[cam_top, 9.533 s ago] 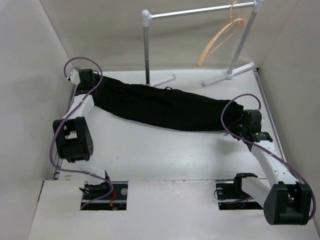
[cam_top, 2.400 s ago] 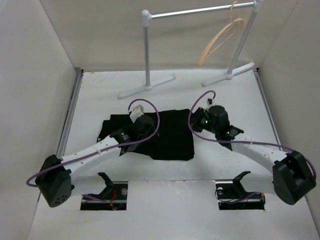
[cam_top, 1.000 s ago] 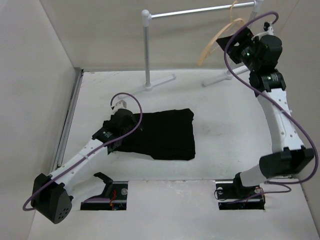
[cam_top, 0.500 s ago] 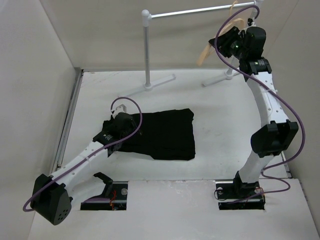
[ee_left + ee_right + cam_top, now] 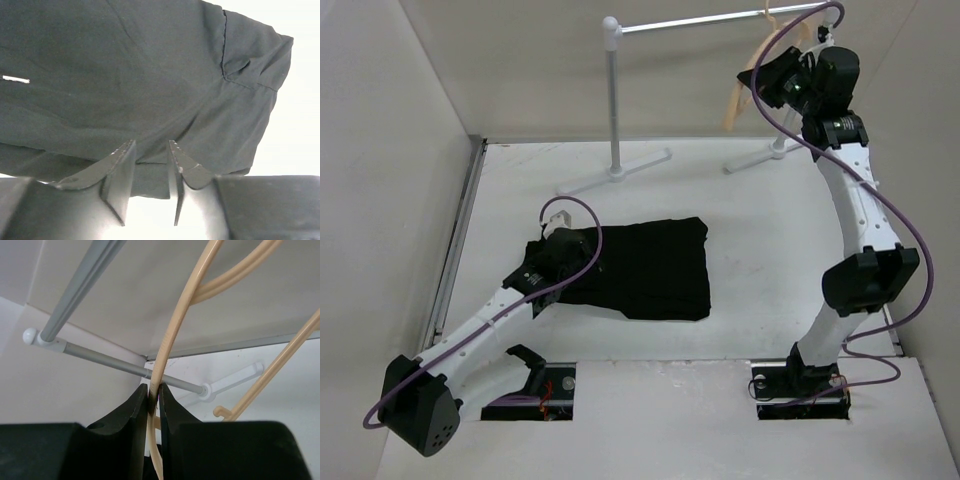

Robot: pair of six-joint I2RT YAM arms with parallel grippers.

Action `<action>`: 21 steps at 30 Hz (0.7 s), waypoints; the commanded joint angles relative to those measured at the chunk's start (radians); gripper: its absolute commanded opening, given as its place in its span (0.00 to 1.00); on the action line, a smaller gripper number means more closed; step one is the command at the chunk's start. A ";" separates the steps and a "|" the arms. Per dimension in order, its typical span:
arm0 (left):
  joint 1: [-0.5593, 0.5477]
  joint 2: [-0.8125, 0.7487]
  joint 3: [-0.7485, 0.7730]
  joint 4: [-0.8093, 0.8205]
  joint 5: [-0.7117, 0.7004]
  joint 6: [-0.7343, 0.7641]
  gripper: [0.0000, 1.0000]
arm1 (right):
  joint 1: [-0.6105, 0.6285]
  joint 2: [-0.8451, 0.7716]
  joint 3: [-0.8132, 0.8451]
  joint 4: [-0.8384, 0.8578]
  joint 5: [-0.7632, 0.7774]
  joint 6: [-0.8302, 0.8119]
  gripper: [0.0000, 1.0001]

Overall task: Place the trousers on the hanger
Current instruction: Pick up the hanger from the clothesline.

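Note:
The black trousers point(image 5: 645, 268) lie folded on the table's middle; in the left wrist view they point(image 5: 150, 75) fill the frame. My left gripper point(image 5: 568, 260) is at their left end. Its jaws point(image 5: 151, 157) are open and held above the cloth, with both fingertips over it near its edge. The tan wooden hanger point(image 5: 737, 92) hangs from the rail at the back right. My right gripper point(image 5: 772, 78) is raised to it and shut on one thin curved arm of the hanger point(image 5: 179, 315), pinched between the black fingertips point(image 5: 154, 392).
The white-and-silver garment rail point(image 5: 700, 20) stands at the back on a post point(image 5: 612, 100) with white feet, and shows in the right wrist view point(image 5: 85, 275). Side walls enclose the table. The right arm stretches high along the right side.
My right gripper has closed on the hanger, which has swung to hang steeper. My left gripper has shifted slightly at the trousers' left end. The trousers lie as before.

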 commanded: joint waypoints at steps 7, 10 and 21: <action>0.018 -0.013 0.097 0.011 0.037 -0.002 0.47 | 0.027 -0.171 -0.117 0.116 -0.047 -0.039 0.18; 0.031 0.019 0.195 0.014 0.108 -0.001 0.51 | 0.038 -0.200 -0.212 0.148 -0.051 -0.041 0.18; 0.006 0.113 0.493 0.004 0.178 0.024 0.53 | 0.084 -0.335 -0.419 0.179 -0.070 -0.114 0.17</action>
